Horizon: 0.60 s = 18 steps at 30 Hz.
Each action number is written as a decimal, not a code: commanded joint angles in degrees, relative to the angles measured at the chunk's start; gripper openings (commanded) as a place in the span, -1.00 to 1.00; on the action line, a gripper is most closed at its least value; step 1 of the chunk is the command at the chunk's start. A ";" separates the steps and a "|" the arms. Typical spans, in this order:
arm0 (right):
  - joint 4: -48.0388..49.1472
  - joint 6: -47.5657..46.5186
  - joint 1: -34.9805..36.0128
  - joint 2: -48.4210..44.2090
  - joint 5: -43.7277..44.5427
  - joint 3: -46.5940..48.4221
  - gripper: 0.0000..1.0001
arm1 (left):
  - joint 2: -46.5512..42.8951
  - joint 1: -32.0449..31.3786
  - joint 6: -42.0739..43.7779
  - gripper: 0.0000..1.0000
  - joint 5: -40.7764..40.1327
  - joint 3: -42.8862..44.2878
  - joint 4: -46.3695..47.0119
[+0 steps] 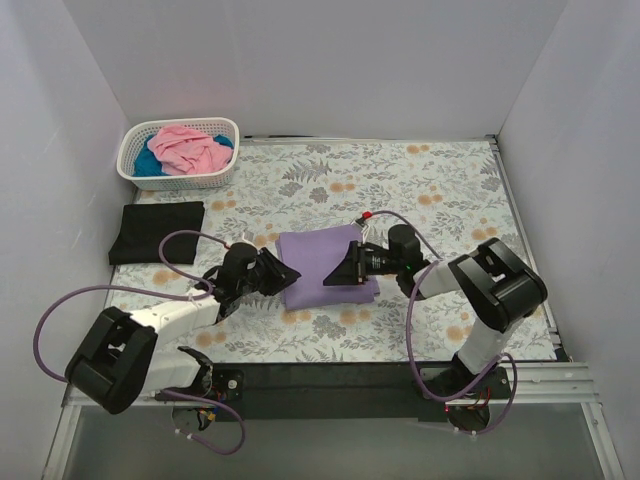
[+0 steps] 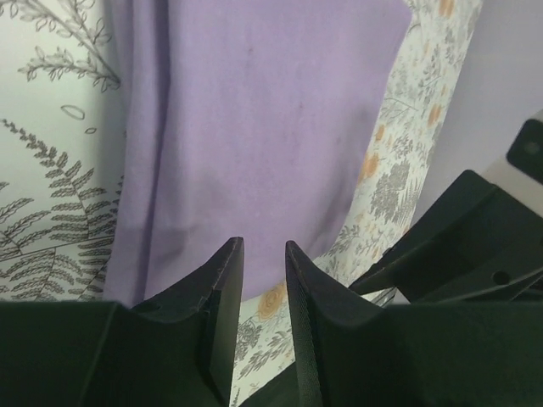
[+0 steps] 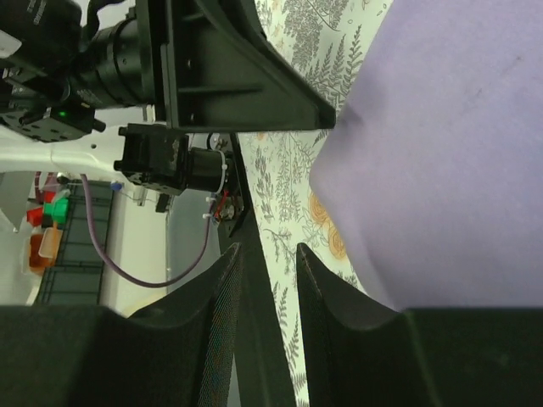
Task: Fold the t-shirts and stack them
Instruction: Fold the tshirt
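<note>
From above, I see the lavender t-shirt [image 1: 322, 262] folded at the middle of the surface [image 1: 430, 200]. My left hand [image 1: 290, 276] is at its left edge and my right hand [image 1: 333, 277] is over its right half. The black t-shirt [image 1: 157, 232] lies folded by the left edge. The pink t-shirt [image 1: 190, 148] and teal t-shirt [image 1: 150, 165] sit in the basket [image 1: 190, 180] at the far left corner. On the left wrist, the fingers [image 2: 222, 288] stand slightly apart with nothing between them. On the right wrist, the fingers [image 3: 222, 297] are likewise parted and empty.

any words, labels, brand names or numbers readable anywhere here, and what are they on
None can be read.
White print on the black camera body, right wrist view: cut off at the edge, too blurred to read.
The purple shirt, basket and floral cloth show no lettering.
</note>
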 commanded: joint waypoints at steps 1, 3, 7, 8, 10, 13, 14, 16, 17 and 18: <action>7.25 4.82 1.82 5.88 2.44 1.90 -0.23 | -0.56 -0.66 -0.97 -0.50 1.82 -1.66 2.85; 8.84 6.05 3.14 8.62 3.49 2.52 -0.23 | -1.26 -0.66 -1.76 -0.50 0.42 -4.72 2.68; 8.06 6.58 4.37 16.16 6.92 2.35 -0.26 | -2.24 -0.66 -4.22 -0.50 -1.44 -8.78 2.33; 8.05 7.20 4.46 17.49 7.36 1.65 -0.27 | -1.89 -0.66 -4.58 -0.50 -1.44 -9.13 2.24; 8.23 7.90 4.38 20.04 7.81 1.12 -0.28 | -1.53 -0.66 -4.58 -0.51 -0.74 -9.31 1.45; 8.14 8.08 4.46 19.27 8.25 0.15 -0.28 | -2.93 -0.66 -4.40 -0.51 -0.82 -9.14 0.22; 8.05 8.08 4.46 18.39 8.16 0.06 -0.28 | -4.68 -0.66 -4.06 -0.51 -1.08 -8.96 -0.04; 7.79 8.34 4.55 15.07 7.98 -0.03 -0.28 | -6.53 -0.66 -3.44 -0.51 -1.70 -8.00 -1.54; 7.44 8.26 4.55 13.65 7.90 -0.11 -0.28 | -7.93 -0.66 -3.00 -0.50 -1.70 -7.56 -2.24; 7.35 8.08 4.46 10.94 7.63 -0.29 -0.28 | -8.47 -0.74 -2.82 -0.50 -1.70 -7.29 -3.29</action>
